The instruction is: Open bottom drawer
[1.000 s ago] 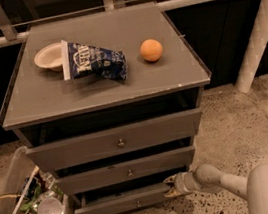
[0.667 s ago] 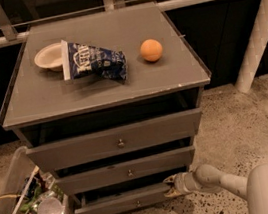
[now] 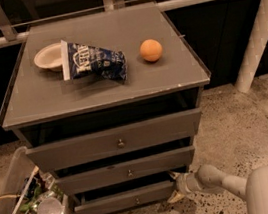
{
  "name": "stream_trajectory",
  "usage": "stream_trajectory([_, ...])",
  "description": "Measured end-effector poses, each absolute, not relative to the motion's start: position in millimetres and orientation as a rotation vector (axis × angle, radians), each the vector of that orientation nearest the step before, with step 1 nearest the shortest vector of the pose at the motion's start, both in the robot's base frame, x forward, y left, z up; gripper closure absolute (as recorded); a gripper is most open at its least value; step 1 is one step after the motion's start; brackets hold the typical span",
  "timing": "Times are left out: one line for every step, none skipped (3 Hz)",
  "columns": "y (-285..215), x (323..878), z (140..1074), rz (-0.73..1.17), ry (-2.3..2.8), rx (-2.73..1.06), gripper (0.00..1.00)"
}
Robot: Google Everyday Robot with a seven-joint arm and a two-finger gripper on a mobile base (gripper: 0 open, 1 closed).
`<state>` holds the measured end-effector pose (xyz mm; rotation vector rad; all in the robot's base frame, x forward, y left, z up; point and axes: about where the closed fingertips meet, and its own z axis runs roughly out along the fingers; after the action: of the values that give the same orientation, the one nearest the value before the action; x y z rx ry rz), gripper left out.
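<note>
The bottom drawer (image 3: 126,199) is the slimmest of three grey fronts on the cabinet, with a tiny metal knob (image 3: 137,200) at its centre. It stands pulled out a little, with a dark gap above it. My gripper (image 3: 176,187) is low at the drawer's right end, touching its right edge. My white arm (image 3: 222,182) runs from the lower right corner to it.
The middle drawer (image 3: 126,171) and the top drawer (image 3: 116,141) sit above. On the cabinet top lie a white bowl (image 3: 48,57), a blue chip bag (image 3: 94,62) and an orange (image 3: 151,50). A clear bin of rubbish (image 3: 31,209) stands at the left. A white post (image 3: 259,33) rises at the right.
</note>
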<state>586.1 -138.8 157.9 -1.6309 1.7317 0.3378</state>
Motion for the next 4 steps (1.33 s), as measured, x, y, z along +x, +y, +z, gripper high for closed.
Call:
stream_trajectory([-148.7, 560.3, 148.7, 0.382, 1.748, -1.618, 0.41])
stream_trajectory([-148.1, 560.4, 154.6, 0.382, 1.748, -1.618, 0.65])
stream_trajectory([-148.1, 560.3, 157.4, 0.382, 1.748, -1.618, 0.88])
stream_trajectory([-151.1, 547.0, 156.8, 0.394, 1.746, -1.627, 1.0])
